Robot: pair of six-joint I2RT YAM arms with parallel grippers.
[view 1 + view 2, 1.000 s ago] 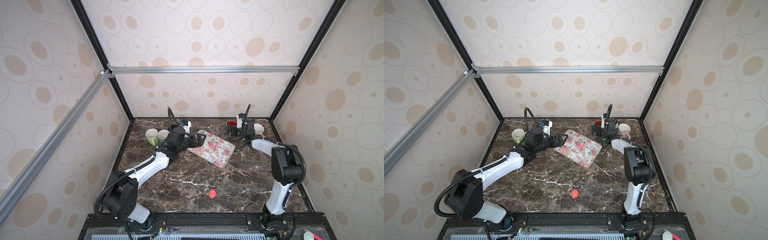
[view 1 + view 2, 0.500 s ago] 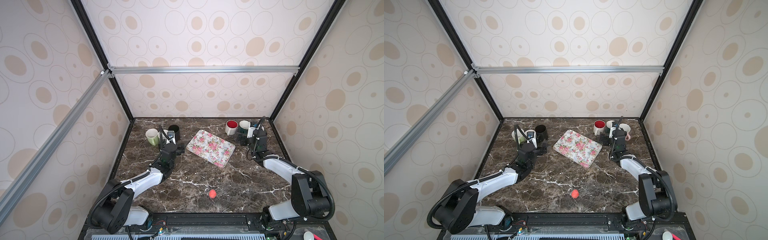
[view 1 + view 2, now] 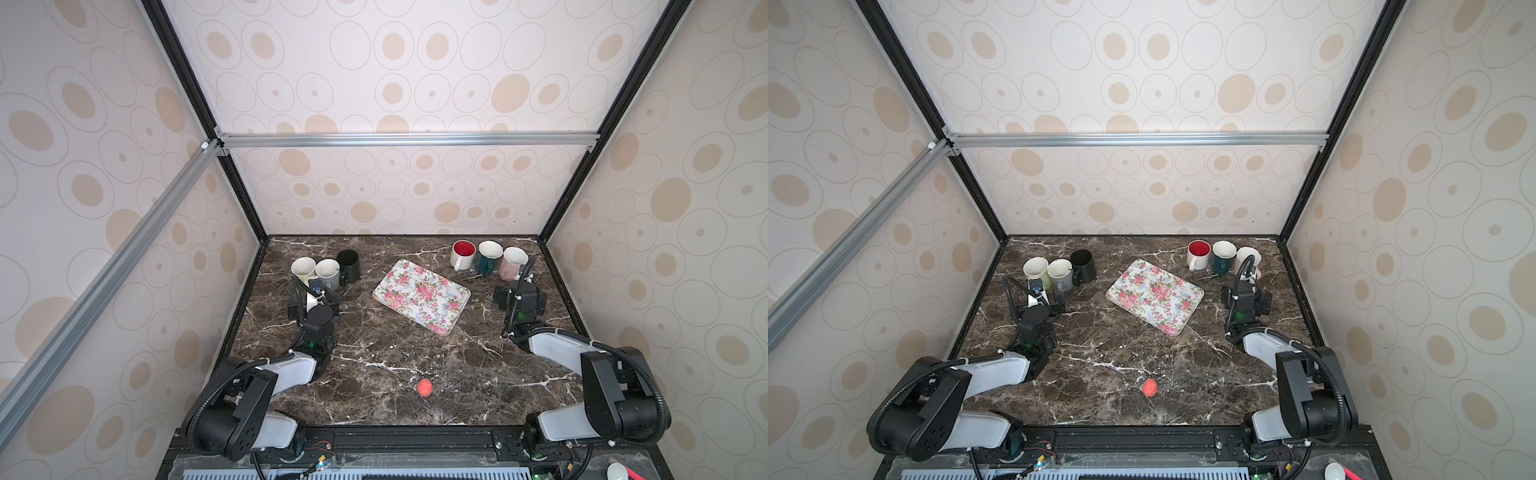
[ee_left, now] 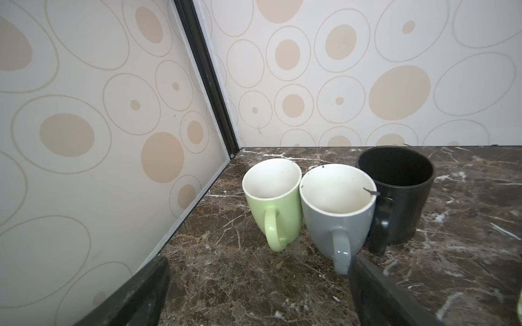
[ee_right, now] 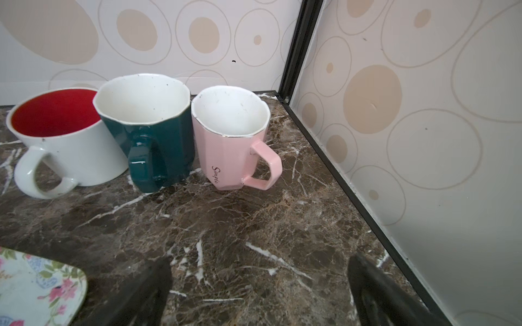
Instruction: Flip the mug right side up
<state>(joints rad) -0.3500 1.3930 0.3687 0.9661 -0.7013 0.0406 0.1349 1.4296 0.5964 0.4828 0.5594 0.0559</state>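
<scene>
Three mugs stand mouth up at the back left: a green mug (image 3: 303,268) (image 4: 274,197), a grey mug (image 3: 328,272) (image 4: 336,209) and a black mug (image 3: 348,264) (image 4: 401,197). At the back right stand a white mug with a red inside (image 3: 463,253) (image 5: 70,141), a dark teal mug (image 3: 488,255) (image 5: 158,132) and a pink mug (image 3: 513,262) (image 5: 226,146), also mouth up. My left gripper (image 3: 313,299) (image 4: 258,262) is open and empty just short of the grey mug's handle. My right gripper (image 3: 519,297) (image 5: 261,261) is open and empty in front of the pink mug.
A floral tray (image 3: 422,295) lies slanted mid-table between the two arms, its corner visible in the right wrist view (image 5: 36,288). A small red ball (image 3: 424,387) sits near the front edge. The enclosure walls stand close behind and beside both mug rows.
Both arms have drawn back from the back of the table toward the front. The black and teal mugs, hidden by the arms a second ago, now stand in plain sight.
</scene>
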